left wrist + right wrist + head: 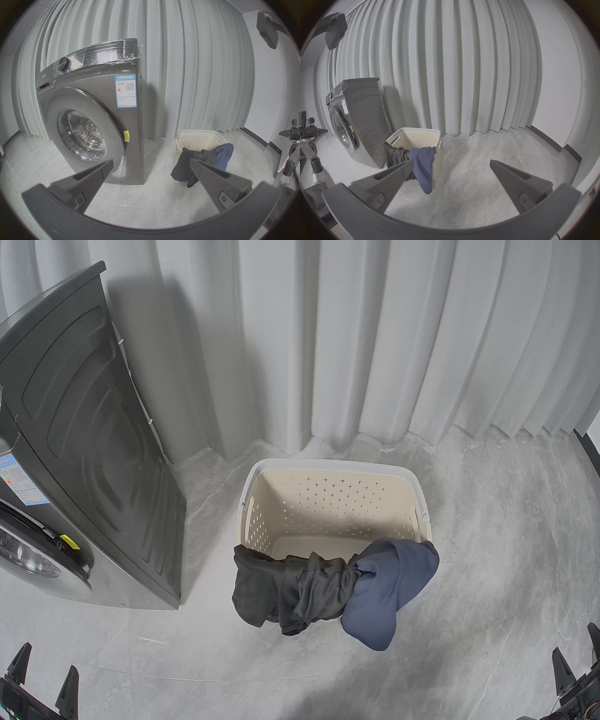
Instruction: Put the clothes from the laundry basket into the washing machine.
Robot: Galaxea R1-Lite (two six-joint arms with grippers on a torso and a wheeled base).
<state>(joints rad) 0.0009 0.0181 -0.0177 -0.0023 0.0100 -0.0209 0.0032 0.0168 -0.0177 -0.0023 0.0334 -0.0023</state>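
A cream laundry basket [331,468] stands on the floor in front of the curtain. A dark grey garment [287,593] and a blue garment [387,590] hang over its near rim. The grey washing machine [81,446] stands to the left, its round door [82,135] facing me in the left wrist view. My left gripper [44,671] is low at the left, open and holding nothing. Low at the right, my right gripper [578,652] is also open with nothing in it. Both are well short of the basket.
White curtains [375,334] close off the back. The grey marble floor [500,540] lies open around the basket and to its right. A dark baseboard [553,140] runs along the right wall.
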